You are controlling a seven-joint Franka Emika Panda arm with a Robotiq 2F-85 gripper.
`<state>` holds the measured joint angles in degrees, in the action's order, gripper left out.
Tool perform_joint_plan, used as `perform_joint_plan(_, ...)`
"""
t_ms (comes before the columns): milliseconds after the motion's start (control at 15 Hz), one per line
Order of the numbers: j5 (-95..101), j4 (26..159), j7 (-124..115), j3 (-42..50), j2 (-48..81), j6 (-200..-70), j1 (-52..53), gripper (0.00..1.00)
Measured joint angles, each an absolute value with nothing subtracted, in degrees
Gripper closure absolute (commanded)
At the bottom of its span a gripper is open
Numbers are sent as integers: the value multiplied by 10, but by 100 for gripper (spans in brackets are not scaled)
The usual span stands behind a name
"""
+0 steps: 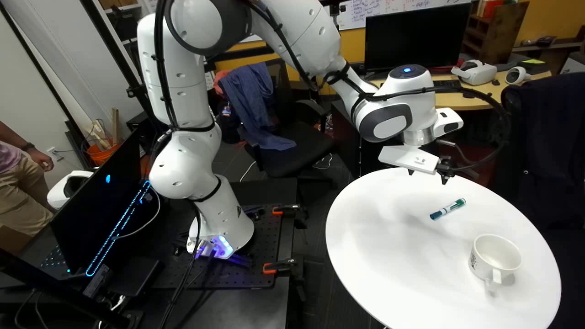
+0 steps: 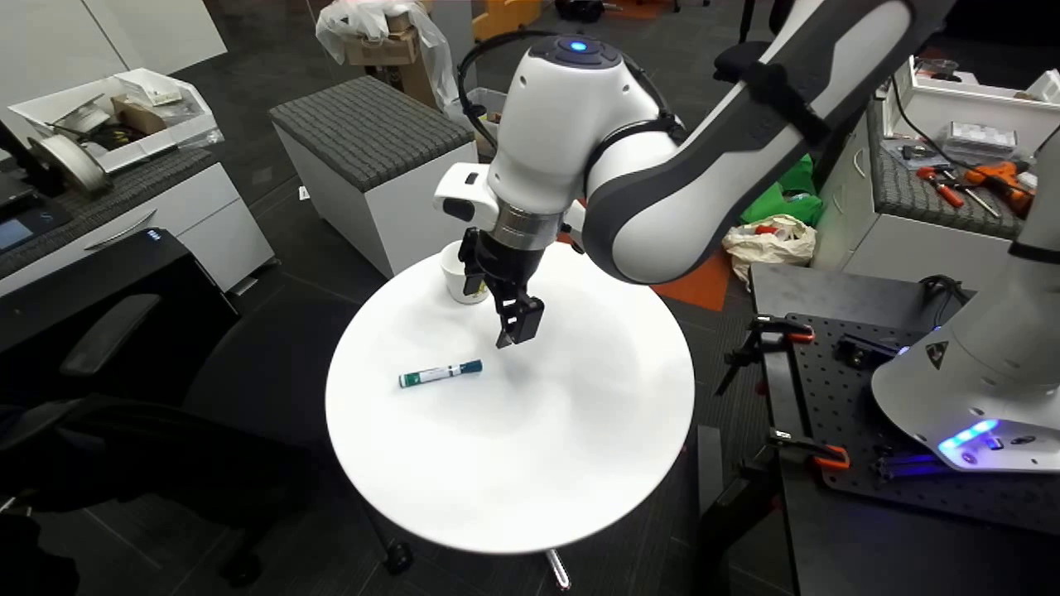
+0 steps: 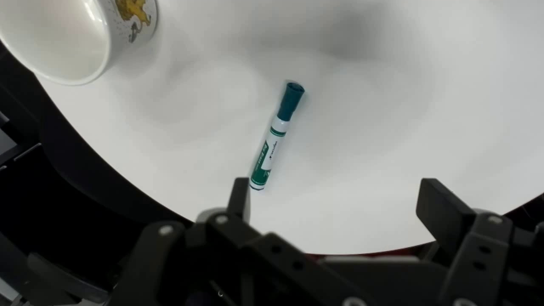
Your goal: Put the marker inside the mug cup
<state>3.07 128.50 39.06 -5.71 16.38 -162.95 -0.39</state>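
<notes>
The marker, green and white with a dark teal cap, lies flat on the round white table (image 1: 374, 237); it shows in both exterior views (image 1: 448, 209) (image 2: 440, 373) and the wrist view (image 3: 273, 140). The white mug cup (image 1: 496, 260) stands upright on the table near its edge, handle at its side. In an exterior view the gripper partly hides the mug (image 2: 455, 277); in the wrist view the mug (image 3: 127, 25) is cut off at the top left. My gripper (image 3: 333, 187) is open and empty above the table, its fingers wide apart. The marker's end appears beside the left finger.
Dark chairs (image 2: 99, 348) stand close to the table's rim. The robot's base sits on a black bench (image 2: 894, 530) with orange clamps. A desk with a monitor (image 1: 416, 39) and a headset stands behind. A grey-topped cabinet (image 2: 373, 132) stands beyond the table.
</notes>
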Motion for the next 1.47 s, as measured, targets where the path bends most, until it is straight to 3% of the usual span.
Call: perform_joint_plan(1467, 31, 1066, 390, -108, 387, -1553, -69, 0)
